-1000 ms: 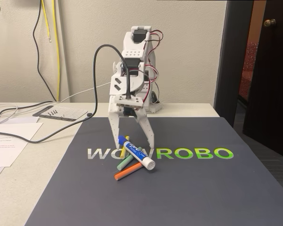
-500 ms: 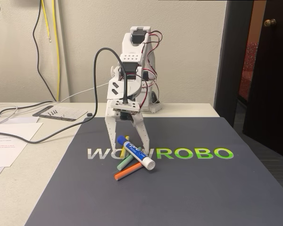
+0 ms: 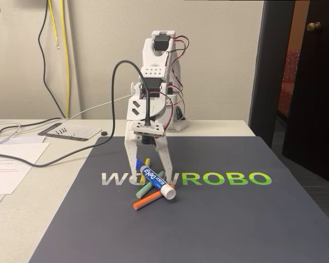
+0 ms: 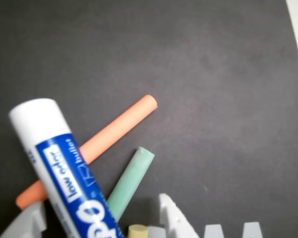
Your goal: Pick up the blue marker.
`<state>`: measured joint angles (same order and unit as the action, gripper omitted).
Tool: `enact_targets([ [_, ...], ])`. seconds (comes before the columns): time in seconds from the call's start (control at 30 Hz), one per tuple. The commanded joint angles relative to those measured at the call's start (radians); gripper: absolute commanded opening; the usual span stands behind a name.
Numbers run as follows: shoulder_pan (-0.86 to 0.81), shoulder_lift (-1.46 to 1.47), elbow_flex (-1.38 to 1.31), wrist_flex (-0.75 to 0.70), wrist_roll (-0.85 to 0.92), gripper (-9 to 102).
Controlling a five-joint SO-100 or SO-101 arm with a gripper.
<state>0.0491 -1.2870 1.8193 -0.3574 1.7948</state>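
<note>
Straddling blue marker point(image 3: 154, 181), gripper point(image 3: 153, 176) fingers spread; orange stick point(image 4: 104, 141) beneath

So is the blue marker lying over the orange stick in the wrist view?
Yes, the blue marker crosses on top of the orange stick, hiding its middle.

Table point(image 3: 22, 219) w/ mat point(image 3: 219, 219), papers point(image 3: 5, 164)

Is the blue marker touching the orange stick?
Touching. In the wrist view the blue marker lies directly across the orange stick, with no gap showing.
</note>
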Motion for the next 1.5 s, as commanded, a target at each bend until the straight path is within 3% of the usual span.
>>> enact_targets([
  [0.0,0.011,-0.008,0.002,0.02,-0.006,26],
  [0.17,0.023,-0.008,0.003,0.02,-0.029,7],
  [0.63,0.037,-0.06,0.011,-0.037,-0.072,0],
  [0.77,0.046,-0.11,-0.014,-0.118,-0.112,0],
  [1.1,0.078,-0.244,-0.239,-0.568,-0.276,0],
  [1.47,0.138,-0.436,-0.261,-0.764,-0.572,0],
])
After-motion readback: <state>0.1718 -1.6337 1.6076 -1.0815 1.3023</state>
